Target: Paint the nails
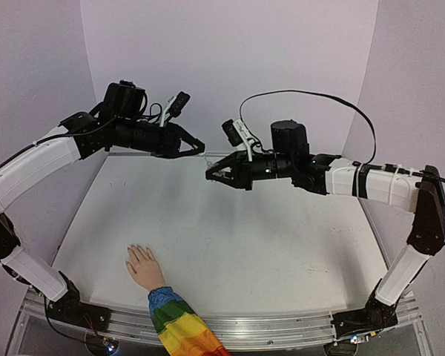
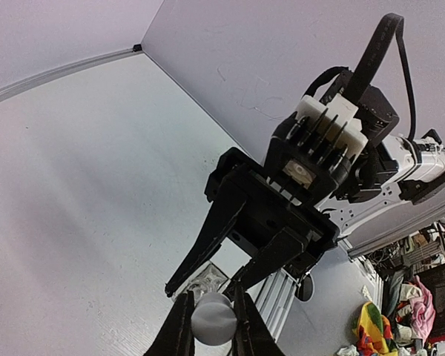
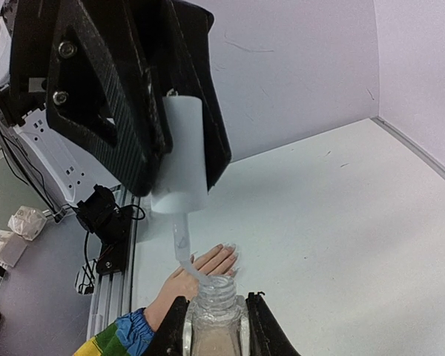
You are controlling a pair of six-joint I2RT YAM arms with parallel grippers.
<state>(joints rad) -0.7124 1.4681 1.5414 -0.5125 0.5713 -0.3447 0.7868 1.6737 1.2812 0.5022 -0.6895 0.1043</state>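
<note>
White cap pinched in left tool, brush tip at mouth of bottle pinched by right tool. Step: loading brush. Nails unpainted, near-left on desk. Next: lower brush onto 1 nail.

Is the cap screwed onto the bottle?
No, the cap hangs clear above the open bottle, only its brush reaching the neck.

left arm and right arm — white shells, black joints, black cables; left tool and right tool black, tapered.
</note>
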